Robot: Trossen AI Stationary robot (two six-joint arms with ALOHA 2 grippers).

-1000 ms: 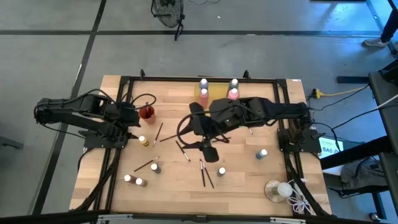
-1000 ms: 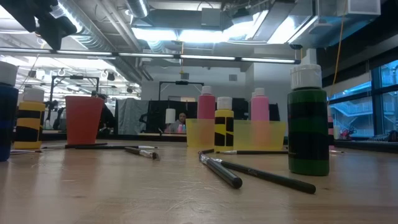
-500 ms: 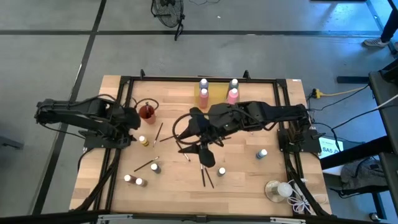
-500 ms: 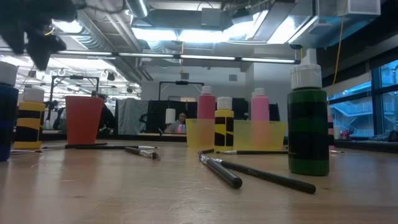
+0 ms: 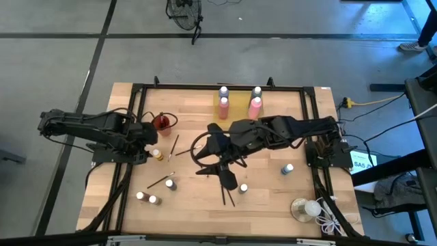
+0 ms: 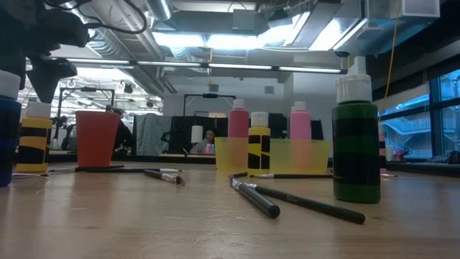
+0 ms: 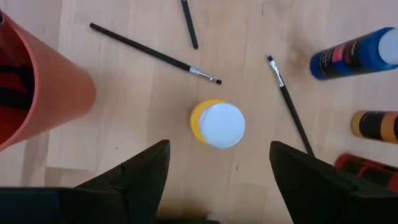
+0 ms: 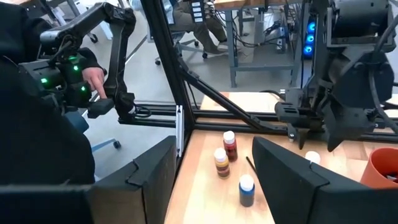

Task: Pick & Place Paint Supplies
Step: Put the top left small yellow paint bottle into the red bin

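near the left edge of the table [image 5: 273, 205], the left gripper [image 5: 151, 142] hangs over a small yellow paint bottle [image 7: 217, 124] with a white cap, its two fingers [image 7: 140, 173] spread apart on either side of the bottle and clamped on nothing. in the left wrist view the bottle stands upright on the bare wood between them, an orange cup [image 7: 37, 93] just beside it, a thin dark-handled paintbrush [image 7: 152, 53] lying past it, and a blue bottle [image 7: 354, 55] upright farther off with another brush [image 7: 289, 102] near it.

over the middle of the table the right gripper [image 5: 217, 169] is raised and tilted, its fingers [image 8: 146, 174] apart and empty; through its camera three small bottles [image 8: 227, 162] show near the table's left front corner, with the left arm beyond them.

at the back edge two pink bottles [image 5: 255, 104] stand in a pale yellow bin [image 5: 239, 102]. more white-capped bottles are scattered toward the front: two by the front left corner [image 5: 146, 198], one grey one [image 5: 169, 184] near them, one [image 5: 243, 188] at the front middle and a blue one [image 5: 288, 168] toward the right edge. loose brushes [image 5: 227, 195] lie at the front middle. a clear round dish [image 5: 304, 208] with a white ball sits at the front right corner.

in the low view a green bottle [image 6: 356, 140] stands upright with two dark brushes [image 6: 287, 200] lying beside it.
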